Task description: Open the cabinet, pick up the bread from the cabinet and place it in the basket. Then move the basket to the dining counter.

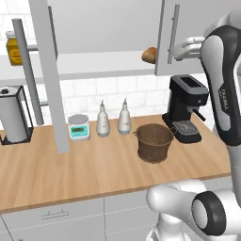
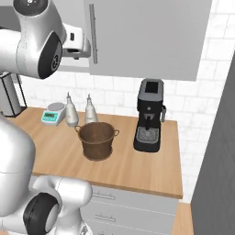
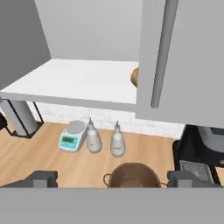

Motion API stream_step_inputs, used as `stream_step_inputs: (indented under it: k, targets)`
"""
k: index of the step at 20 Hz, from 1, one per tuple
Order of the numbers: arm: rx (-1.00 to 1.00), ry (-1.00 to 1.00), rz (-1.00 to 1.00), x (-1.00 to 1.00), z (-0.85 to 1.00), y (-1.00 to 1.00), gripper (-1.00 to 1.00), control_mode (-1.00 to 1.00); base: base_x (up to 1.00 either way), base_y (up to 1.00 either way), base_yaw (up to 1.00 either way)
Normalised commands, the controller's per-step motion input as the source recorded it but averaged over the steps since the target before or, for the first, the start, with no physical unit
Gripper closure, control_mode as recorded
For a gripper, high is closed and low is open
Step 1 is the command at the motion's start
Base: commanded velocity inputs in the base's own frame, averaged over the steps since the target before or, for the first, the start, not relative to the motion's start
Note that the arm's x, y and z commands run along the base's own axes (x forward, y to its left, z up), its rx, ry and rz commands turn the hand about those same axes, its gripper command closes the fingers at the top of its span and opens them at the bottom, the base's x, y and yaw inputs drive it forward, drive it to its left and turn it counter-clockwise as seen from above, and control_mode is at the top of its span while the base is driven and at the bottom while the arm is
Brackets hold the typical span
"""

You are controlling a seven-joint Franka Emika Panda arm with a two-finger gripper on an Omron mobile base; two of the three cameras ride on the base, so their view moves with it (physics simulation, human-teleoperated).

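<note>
Left base view: you see the cabinet (image 1: 108,28) with its left door swung wide, and the bread (image 1: 149,55) on its white shelf (image 1: 101,63), half hidden behind the closed right door; its long axis cannot be told. Below the bread, the basket (image 1: 154,141) stands empty on the counter (image 1: 70,169). Hand view: your hand (image 3: 112,180) has its fingers spread apart, holding nothing.

Readable text: one brand name on the robot arm (image 1: 221,89).
"FRANKA" runs lengthwise in small light letters down the arm's black casing, seen from the left base camera.
</note>
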Motion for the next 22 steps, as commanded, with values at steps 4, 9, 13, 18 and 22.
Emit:
stream_step_inputs:
  k: [4, 9, 13, 18, 22]
  targets:
    - [-0.1, -0.08, 0.1, 0.4, -0.05, -0.32, -1.0, -1.0, 0.0, 0.0, 0.0]
    - [-0.01, 0.0, 0.0, 0.56, 0.0, -0.03, -1.0, -1.0, 0.0, 0.0, 0.0]
    - [0.02, 0.0, -0.02, 0.75, -0.01, -0.01, -1.0, -1.0, 0.0, 0.0, 0.0]
    - [0.07, -0.01, -0.09, 0.69, 0.0, -0.05, -1.0, -1.0, 0.0, 0.0, 0.0]
    - [0.06, -0.03, -0.1, 0.66, 0.0, -0.05, -1.0, -1.0, 0.0, 0.0, 0.0]
